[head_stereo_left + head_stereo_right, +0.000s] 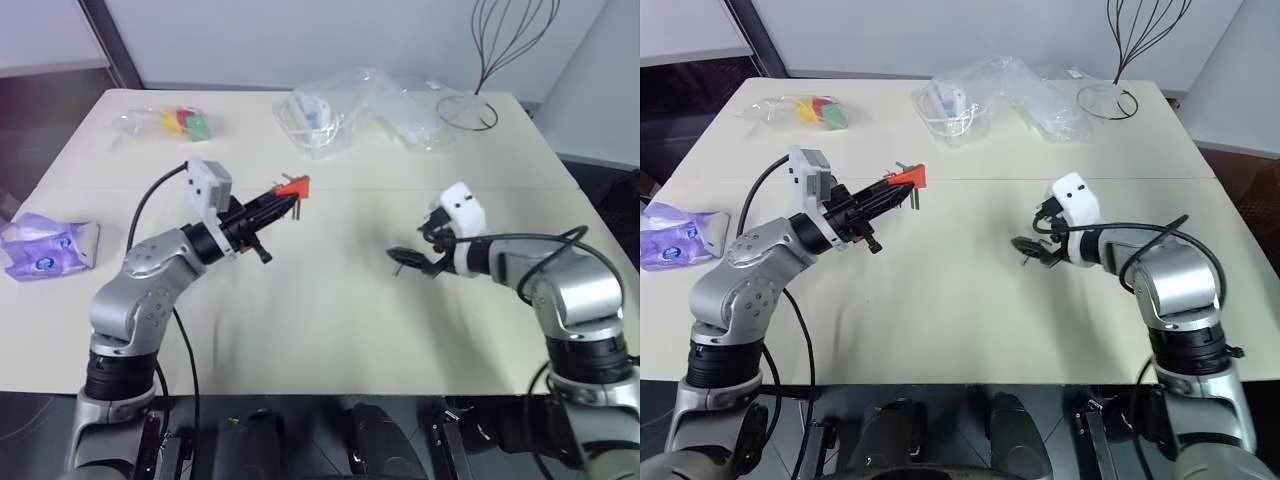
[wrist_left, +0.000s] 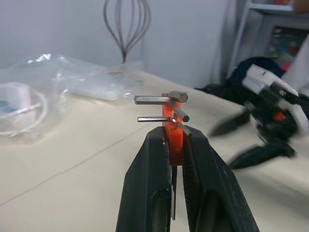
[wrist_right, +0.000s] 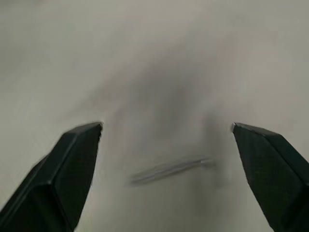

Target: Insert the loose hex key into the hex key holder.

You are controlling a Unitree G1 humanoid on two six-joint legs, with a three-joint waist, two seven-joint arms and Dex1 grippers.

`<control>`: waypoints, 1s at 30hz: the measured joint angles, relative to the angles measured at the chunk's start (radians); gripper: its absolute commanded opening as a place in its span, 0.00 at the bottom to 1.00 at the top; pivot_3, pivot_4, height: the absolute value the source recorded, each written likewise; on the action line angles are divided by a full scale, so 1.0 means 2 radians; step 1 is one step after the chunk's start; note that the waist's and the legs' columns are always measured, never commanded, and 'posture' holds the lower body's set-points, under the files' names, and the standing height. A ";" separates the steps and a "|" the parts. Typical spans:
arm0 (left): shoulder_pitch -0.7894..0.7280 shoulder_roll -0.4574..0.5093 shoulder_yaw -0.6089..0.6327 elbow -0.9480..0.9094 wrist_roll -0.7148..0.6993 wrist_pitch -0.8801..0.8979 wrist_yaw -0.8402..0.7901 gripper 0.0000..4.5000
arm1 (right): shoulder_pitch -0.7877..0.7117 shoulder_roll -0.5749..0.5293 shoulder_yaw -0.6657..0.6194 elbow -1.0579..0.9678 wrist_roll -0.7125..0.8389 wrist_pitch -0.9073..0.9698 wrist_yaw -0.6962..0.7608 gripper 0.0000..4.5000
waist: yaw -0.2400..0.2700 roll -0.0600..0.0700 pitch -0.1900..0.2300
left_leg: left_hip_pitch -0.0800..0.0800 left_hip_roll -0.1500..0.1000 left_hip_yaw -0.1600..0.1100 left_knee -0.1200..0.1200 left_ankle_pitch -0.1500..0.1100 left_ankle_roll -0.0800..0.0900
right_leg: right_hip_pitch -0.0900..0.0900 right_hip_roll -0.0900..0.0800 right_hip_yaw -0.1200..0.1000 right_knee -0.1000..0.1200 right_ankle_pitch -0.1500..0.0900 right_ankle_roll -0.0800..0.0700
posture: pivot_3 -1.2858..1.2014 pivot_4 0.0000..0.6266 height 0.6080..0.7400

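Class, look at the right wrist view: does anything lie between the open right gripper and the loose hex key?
Nothing visible does. The loose hex key lies on the bare table, between the spread fingers of the right gripper.

Head views look bright and even to me, soft shadows on the table (image 1: 330,300) under both arms. My right wrist view is smeared; the loose hex key (image 3: 171,169) is a grey streak. Left wrist view: near sharp, background blurred, right gripper (image 2: 251,145) too.
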 measured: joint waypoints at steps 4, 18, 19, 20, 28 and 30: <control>0.002 -0.001 -0.001 -0.002 0.003 -0.005 0.005 0.00 | -0.031 0.049 -0.036 -0.009 0.015 0.103 -0.052 1.00 | 0.002 0.000 0.000 | 0.000 0.000 0.000 0.000 0.000 0.000 | 0.000 0.000 0.000 0.000 0.000 0.000 | 0.52 0.24 1.00; 0.013 -0.002 -0.002 -0.004 0.009 -0.007 0.014 0.00 | -0.064 0.071 -0.107 0.118 0.229 0.113 -0.312 1.00 | -0.002 0.000 0.000 | -0.001 0.000 0.000 0.000 0.000 0.000 | 0.000 0.000 0.000 -0.001 0.000 0.000 | 0.52 0.24 1.00; 0.013 -0.002 -0.002 -0.004 0.009 -0.007 0.014 0.00 | -0.068 0.068 -0.109 0.127 0.253 0.113 -0.332 1.00 | -0.002 0.000 0.000 | -0.001 0.000 0.000 -0.001 0.000 0.000 | 0.000 0.000 0.000 -0.001 0.000 0.000 | 0.52 0.24 1.00; 0.013 -0.002 -0.002 -0.004 0.009 -0.007 0.014 0.00 | -0.072 0.066 -0.110 0.134 0.276 0.113 -0.350 1.00 | -0.002 0.000 0.000 | -0.001 0.000 0.000 -0.001 0.000 0.000 | 0.000 0.000 0.000 -0.001 0.000 0.000 | 0.52 0.24 1.00; 0.014 -0.002 -0.002 -0.003 0.013 -0.010 0.015 0.00 | -0.087 0.050 -0.110 0.202 0.472 0.113 -0.516 1.00 | -0.002 0.000 0.000 | -0.001 0.000 0.000 -0.001 0.000 0.000 | 0.000 0.001 0.000 -0.001 0.000 0.000 | 0.52 0.24 1.00; 0.014 -0.002 -0.002 -0.003 0.015 -0.010 0.015 0.00 | -0.092 0.050 -0.110 0.220 0.507 0.113 -0.552 1.00 | -0.002 0.000 0.000 | -0.001 0.000 0.000 -0.001 0.000 0.000 | 0.000 0.001 0.000 -0.001 0.000 0.000 | 0.52 0.24 1.00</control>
